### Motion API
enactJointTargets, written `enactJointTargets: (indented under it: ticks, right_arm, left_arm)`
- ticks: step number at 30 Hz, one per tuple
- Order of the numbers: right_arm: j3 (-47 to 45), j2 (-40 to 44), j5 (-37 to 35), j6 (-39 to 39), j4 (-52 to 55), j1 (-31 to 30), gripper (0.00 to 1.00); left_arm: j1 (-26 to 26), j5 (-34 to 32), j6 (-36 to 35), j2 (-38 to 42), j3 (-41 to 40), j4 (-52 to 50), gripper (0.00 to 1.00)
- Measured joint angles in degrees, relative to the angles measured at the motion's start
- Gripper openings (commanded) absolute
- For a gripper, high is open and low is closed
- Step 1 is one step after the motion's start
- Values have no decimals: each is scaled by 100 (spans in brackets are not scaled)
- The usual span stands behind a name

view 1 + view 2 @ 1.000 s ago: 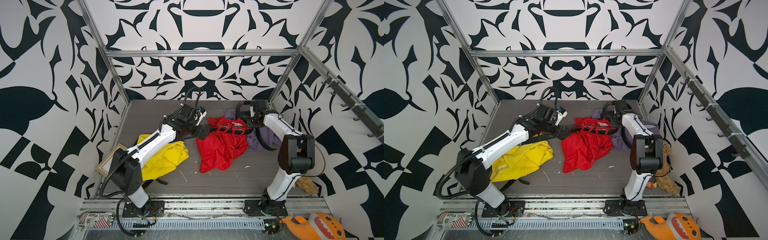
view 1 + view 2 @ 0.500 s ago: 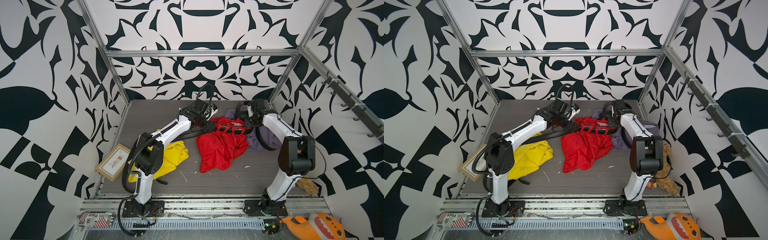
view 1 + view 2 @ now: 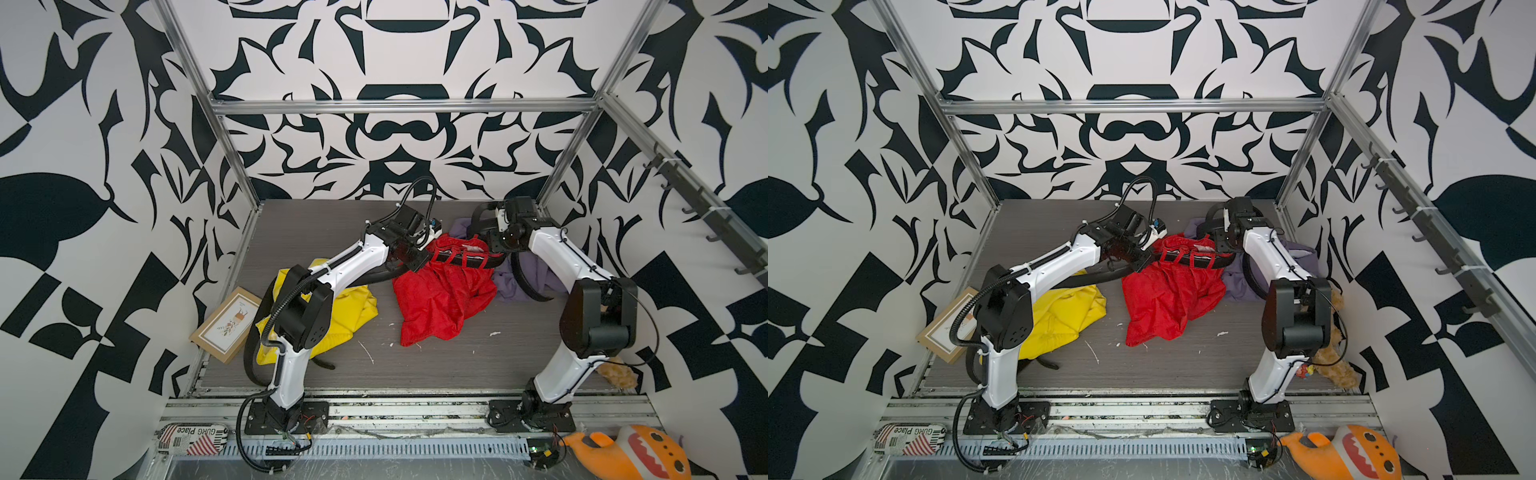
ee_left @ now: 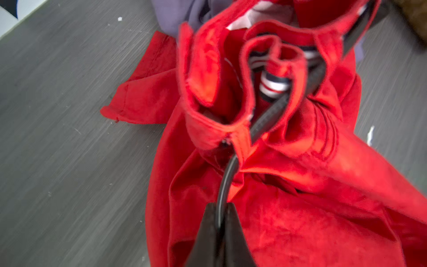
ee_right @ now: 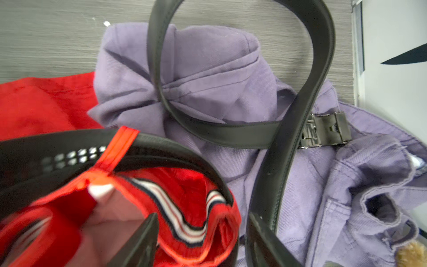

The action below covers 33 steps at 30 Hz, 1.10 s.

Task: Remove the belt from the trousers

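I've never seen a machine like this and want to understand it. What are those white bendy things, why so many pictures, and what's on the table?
Those are two robot arms, a left arm and a right arm, each ending in a gripper that pinches like two fingers. The two wide pictures come from two cameras up high, looking down. The two close-up pictures come from small cameras on the arms' wrists. On the gray table lie red trousers with a black belt through their loops, a yellow cloth, purple clothes and a picture frame. The left gripper is pinched shut on the belt. The right gripper has its fingers apart around the trousers' waistband.
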<state>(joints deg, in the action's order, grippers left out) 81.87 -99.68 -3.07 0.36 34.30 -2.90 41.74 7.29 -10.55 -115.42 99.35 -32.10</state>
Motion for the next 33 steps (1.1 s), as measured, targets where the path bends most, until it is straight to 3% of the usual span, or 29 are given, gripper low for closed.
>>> enactJointTargets:
  ticks: [4, 11, 15, 22, 27, 33]
  right_arm:
    - [0, 308, 179, 66, 197, -24, 71]
    - [4, 1569, 634, 249, 557, -186, 72]
    - [-85, 2122, 979, 415, 625, -413, 72]
    - [-717, 2076, 1259, 678, 619, -1172, 73]
    - [-866, 1473, 656, 667, 811, -1700, 79]
    - [-1172, 1469, 214, 721, 907, -1738, 83]
  left_arm:
    - [249, -520, -208, 533, -697, 361, 0]
    - [1237, -1394, -833, 2507, -2186, 769, 0]
    - [1665, -1777, -1019, 3228, -2920, 1051, 0]
    - [1869, -2234, -1191, 3390, -3720, 1528, 0]
    - [1934, -2402, -1250, 3390, -3805, 1753, 0]
    - [2000, -2415, -1322, 3390, -3936, 1950, 0]
